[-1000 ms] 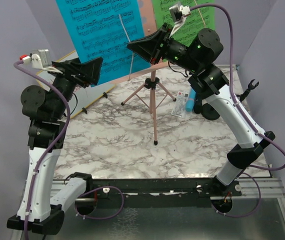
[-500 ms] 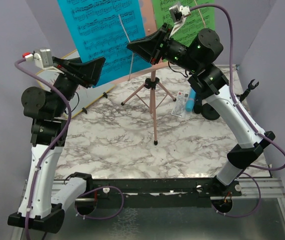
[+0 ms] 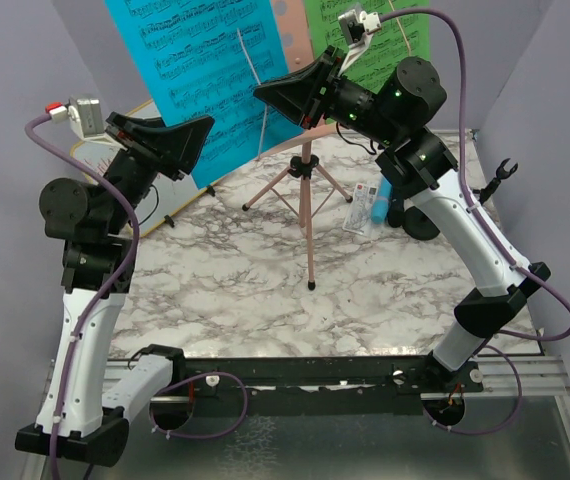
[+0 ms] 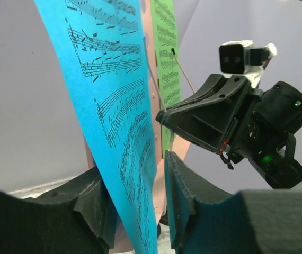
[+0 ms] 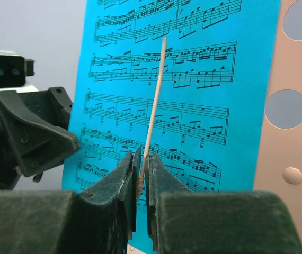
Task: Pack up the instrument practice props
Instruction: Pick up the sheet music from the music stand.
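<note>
The pink tripod music holder (image 3: 307,200) stands mid-table, its perforated tray (image 5: 278,143) carrying a blue music sheet (image 3: 205,60) and a green one (image 3: 375,40). My left gripper (image 3: 200,135) straddles the blue sheet's lower left edge. In the left wrist view the sheet (image 4: 114,106) runs between the fingers (image 4: 135,174), close to the left pad, with a gap to the right pad. My right gripper (image 5: 140,159) is shut on the holder's thin wire arm (image 5: 155,95) in front of the sheet. A blue microphone (image 3: 383,195) lies by a black round-based mic holder (image 3: 420,222) at the right.
A yellow-framed whiteboard (image 3: 190,200) leans behind the left arm. A small white-and-grey object (image 3: 365,210) lies beside the microphone. A black clip (image 3: 503,172) sticks up near the right wall. Purple walls close in the table on three sides.
The left jaws have narrowed around the blue sheet and the left gripper has risen slightly. The sheet's lower edge has shifted. The right arm has not moved.
</note>
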`<state>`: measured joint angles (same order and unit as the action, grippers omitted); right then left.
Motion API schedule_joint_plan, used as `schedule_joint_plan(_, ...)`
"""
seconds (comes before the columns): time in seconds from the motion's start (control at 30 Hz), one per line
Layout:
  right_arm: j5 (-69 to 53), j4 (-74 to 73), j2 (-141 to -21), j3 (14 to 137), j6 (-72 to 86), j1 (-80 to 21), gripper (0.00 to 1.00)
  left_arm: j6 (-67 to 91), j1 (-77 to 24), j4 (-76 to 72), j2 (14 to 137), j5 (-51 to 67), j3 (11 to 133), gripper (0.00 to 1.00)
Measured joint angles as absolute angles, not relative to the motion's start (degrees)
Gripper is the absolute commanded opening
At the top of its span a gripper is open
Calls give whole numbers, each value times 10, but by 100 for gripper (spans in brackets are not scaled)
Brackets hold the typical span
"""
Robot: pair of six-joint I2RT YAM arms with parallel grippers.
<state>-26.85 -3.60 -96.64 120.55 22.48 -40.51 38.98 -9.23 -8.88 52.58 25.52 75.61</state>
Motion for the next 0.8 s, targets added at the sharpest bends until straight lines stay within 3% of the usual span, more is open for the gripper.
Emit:
schedule_joint_plan(0.13, -269, -36, -966, 1206, 225, -405, 14, 395, -92, -72, 542, 248, 756, 29)
schedule_joint_plan(0.33, -268, -36, -966, 1206, 224, -405, 14, 394, -92, -42, 544, 222, 756, 0)
schedule_joint_plan(0.8, -263, -36, -966, 1206, 220, -405, 15, 330, -92, 46, 457, 87, 756, 0)
